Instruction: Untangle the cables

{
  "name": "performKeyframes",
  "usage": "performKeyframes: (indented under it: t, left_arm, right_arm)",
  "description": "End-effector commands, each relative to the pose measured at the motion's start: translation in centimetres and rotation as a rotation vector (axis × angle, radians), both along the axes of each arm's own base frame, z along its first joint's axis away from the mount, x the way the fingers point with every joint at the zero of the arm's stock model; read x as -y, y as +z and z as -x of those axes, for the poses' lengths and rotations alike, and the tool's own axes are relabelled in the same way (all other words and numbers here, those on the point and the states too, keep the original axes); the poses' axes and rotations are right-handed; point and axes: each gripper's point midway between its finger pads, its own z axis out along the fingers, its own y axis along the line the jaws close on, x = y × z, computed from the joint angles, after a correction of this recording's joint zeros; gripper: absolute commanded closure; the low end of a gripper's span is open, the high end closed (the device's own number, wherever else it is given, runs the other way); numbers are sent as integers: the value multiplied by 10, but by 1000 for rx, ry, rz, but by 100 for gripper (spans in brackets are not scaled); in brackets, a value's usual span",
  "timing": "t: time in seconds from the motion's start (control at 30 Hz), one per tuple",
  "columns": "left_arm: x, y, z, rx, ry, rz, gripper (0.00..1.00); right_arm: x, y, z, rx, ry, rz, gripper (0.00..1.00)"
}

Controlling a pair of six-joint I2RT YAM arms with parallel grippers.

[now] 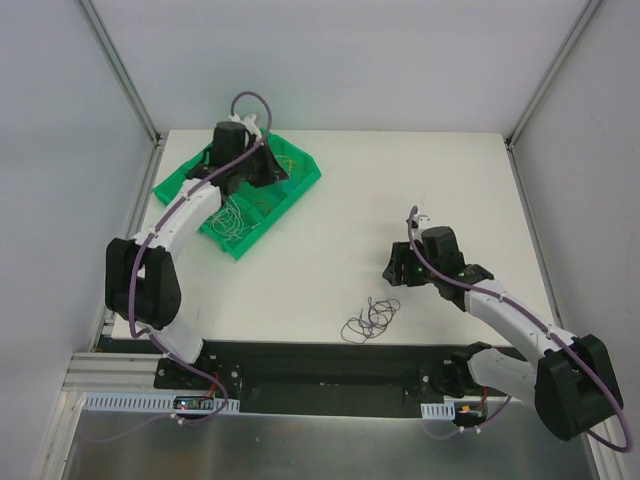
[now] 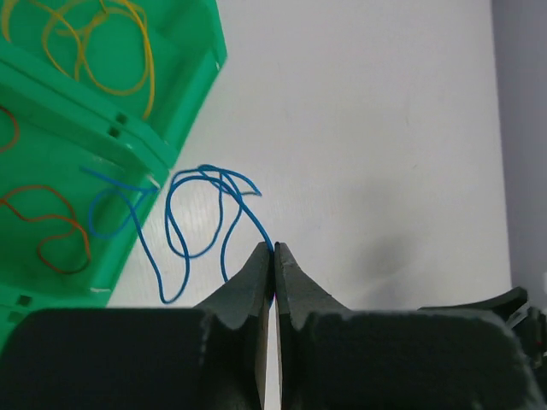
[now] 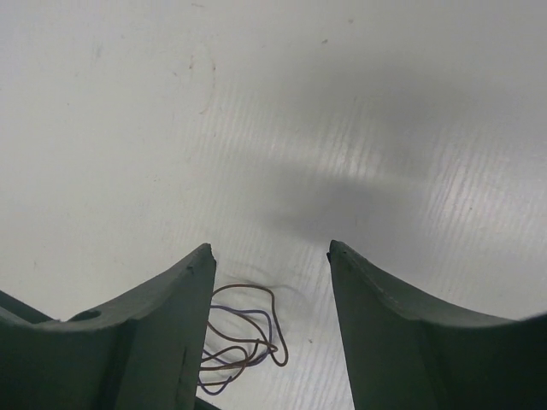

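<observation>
A blue cable [image 2: 198,213] hangs in loose loops in the air, partly above the white table and partly above the corner of the green bin [image 2: 184,111]. My left gripper [image 2: 273,248] is shut on one end of it. In the top view that gripper [image 1: 258,166] sits over the bin's far side. A small tangle of brown and purple cables [image 3: 248,337] rests on the table near the front edge [image 1: 370,319]. My right gripper [image 3: 269,252] stands open above the bare table just beyond the tangle and touches nothing; the top view shows it [image 1: 397,268] up and right of the tangle.
The green bin [image 1: 300,185] at the back left has compartments holding yellow cables [image 2: 94,43], an orange-red cable [image 2: 51,226] and whitish cables [image 1: 232,218]. The table's front edge [image 1: 330,345] lies close below the tangle.
</observation>
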Motion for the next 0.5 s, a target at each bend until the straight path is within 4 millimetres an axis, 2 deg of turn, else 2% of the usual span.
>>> performKeyframes:
  t: [0.0,0.1,0.2,0.23,0.27,0.37,0.47]
  left_arm:
    - [-36,70,-42,104,112,146,100]
    - [-78,89,-75,150,245,173,100]
    - [-113,97,-106,189,322,175,100]
    - [-119,95,-115,181,337,184,100]
    - [-135,94,-124,176,368,203,100]
    - [-157,84,-147,157,385,230,100]
    - [-175,64,-165,113,410,260,100]
  right_arm:
    - [7,-2,-7,11,-5,-8,41]
    - [11,-3,-8,11,-17,-13,41]
    - [13,-5,-6,10,-26,-19,41]
    - [14,-6,-5,8,-28,-21,41]
    - [14,-5,-5,8,-29,-25,41]
    - [17,-5,-2,9,-37,-28,41]
    - [20,-2,-3,32,-50,-29,41]
